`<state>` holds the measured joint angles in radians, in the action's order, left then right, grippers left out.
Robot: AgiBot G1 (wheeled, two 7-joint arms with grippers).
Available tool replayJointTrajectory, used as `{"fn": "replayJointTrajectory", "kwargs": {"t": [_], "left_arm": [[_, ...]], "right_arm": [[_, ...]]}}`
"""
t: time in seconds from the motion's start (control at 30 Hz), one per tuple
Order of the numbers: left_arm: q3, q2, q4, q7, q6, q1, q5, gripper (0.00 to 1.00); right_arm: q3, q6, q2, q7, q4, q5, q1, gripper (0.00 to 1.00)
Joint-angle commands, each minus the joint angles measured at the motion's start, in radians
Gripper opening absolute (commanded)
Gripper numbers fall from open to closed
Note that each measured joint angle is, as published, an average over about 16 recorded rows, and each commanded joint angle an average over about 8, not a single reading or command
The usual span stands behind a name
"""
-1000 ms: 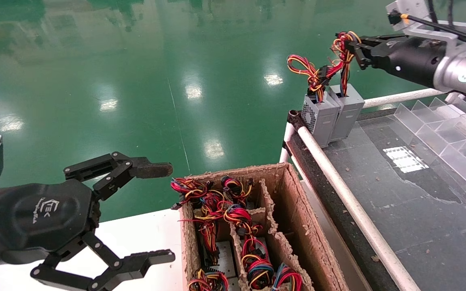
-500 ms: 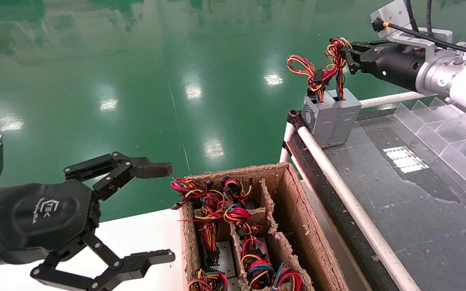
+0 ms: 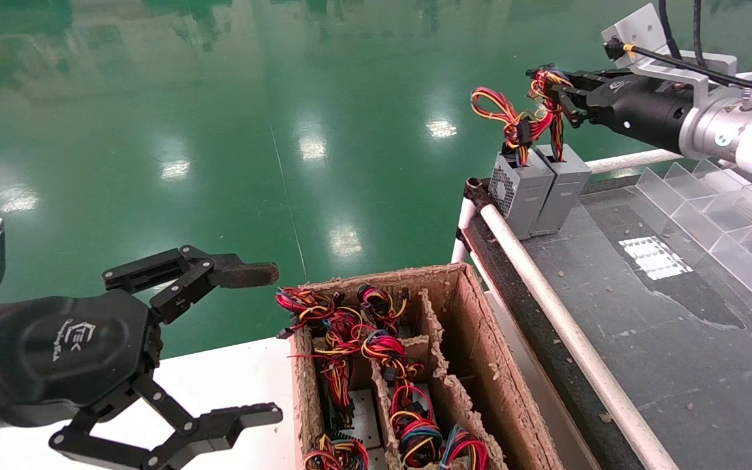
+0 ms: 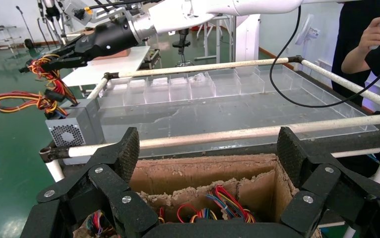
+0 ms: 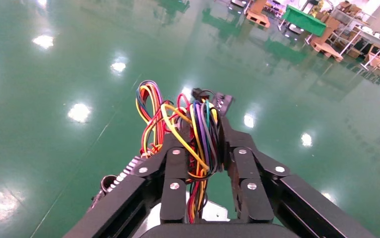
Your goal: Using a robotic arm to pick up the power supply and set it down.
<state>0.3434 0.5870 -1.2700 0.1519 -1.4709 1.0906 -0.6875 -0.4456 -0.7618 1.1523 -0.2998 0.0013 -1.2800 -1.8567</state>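
The power supply (image 3: 566, 188), a plain grey box, stands upright on the far corner of the black table (image 3: 643, 339). It touches a twin grey box with a grille face (image 3: 513, 189). Its looped red, yellow and orange wires (image 3: 551, 104) rise to my right gripper (image 3: 557, 91), which is shut on the bundle above the box. In the right wrist view the wires (image 5: 200, 134) run between the closed fingers (image 5: 240, 163), with a bit of grey box (image 5: 213, 212) below. My left gripper (image 3: 270, 344) hangs open and idle at the lower left, holding nothing.
A cardboard box (image 3: 474, 326) with dividers holds several wired units beside the table's white pipe rail (image 3: 546, 294). Clear acrylic bins (image 3: 728, 215) line the table's right side. In the left wrist view a person's hand with a controller (image 4: 376, 34) shows beyond the table.
The right gripper, still shut on the wires, has dropped a little, and the two grey boxes have shifted slightly on the table corner. The left arm has not moved.
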Motion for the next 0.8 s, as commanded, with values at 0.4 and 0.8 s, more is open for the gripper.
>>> {"fn": "replayJointTrajectory", "kwargs": {"t": [0.4,0.8], "left_arm": [[0.000,0.000,0.000,0.000,0.000,0.000,0.000,1.00],[0.000,0.000,0.000,0.000,0.000,0.000,0.000,1.00]], "right_arm": [[0.007,-0.037,-0.028,0.013,0.000,0.010,-0.013,1.00],[0.042,-0.216,-0.088,0.049,0.034,0.064,-0.025,1.00]]}}
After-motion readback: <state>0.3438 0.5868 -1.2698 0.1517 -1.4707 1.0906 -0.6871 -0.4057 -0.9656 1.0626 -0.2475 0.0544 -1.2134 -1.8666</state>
